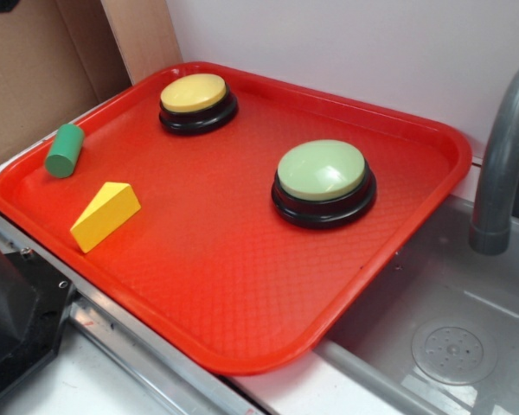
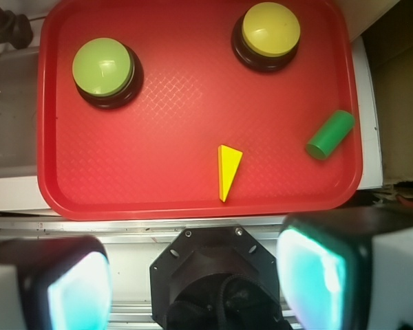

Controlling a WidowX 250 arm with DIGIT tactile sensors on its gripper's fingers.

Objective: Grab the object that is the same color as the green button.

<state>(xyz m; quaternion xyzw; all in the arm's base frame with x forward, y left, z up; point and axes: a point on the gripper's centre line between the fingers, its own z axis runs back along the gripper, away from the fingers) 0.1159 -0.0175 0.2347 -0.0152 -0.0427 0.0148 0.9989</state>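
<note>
Lying tipped at tray (image 1: 242,363) edge, green cylinder (image 1: 64,150)

You're at a mock kitchen sink set in a lab-type robot station. Landmark: red tray (image 1: 415,130). Right of it a grey basin (image 1: 467,285) with a round drain (image 1: 450,350) and a grey tap (image 1: 502,164). Behind the tray a plain pale wall (image 1: 372,43); at its far left, cardboard (image 1: 35,78). Buttons and toy blocks on the tray say test setup, not a real home.
</note>
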